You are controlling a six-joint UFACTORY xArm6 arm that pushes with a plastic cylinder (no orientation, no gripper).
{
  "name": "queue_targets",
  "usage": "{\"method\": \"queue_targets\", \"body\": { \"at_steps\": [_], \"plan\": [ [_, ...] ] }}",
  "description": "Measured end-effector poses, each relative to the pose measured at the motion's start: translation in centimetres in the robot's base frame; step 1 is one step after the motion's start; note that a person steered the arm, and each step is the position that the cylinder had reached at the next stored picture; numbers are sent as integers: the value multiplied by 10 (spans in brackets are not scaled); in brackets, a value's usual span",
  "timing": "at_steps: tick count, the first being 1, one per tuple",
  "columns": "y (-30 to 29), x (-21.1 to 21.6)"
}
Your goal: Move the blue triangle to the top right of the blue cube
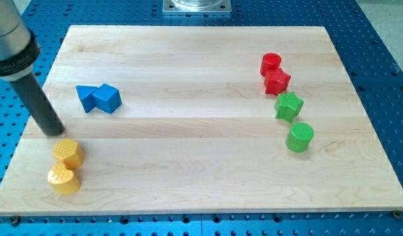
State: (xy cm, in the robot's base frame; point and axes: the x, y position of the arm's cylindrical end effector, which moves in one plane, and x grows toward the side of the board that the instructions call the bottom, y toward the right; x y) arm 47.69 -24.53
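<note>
The blue triangle (87, 98) lies at the board's left, touching the left side of the blue cube (109, 98). My tip (55, 132) rests on the board below and to the left of the blue triangle, a short gap away from it. The tip is just above the upper yellow block (69, 152). The rod slants up towards the view's top left corner.
A second yellow block (63, 179) sits below the first, near the board's bottom left. At the right stand a red cylinder (270, 63), a red star (277, 81), a green star (289, 106) and a green cylinder (299, 137). The wooden board (201, 164) lies on a blue perforated table.
</note>
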Motion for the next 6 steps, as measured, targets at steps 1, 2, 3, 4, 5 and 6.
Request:
{"method": "queue_targets", "body": {
  "at_steps": [1,2,3,4,5,6],
  "plan": [
    [20,-40],
    [32,-65],
    [52,-70],
    [60,-93],
    [60,-111],
    [53,-94]
  ]
}}
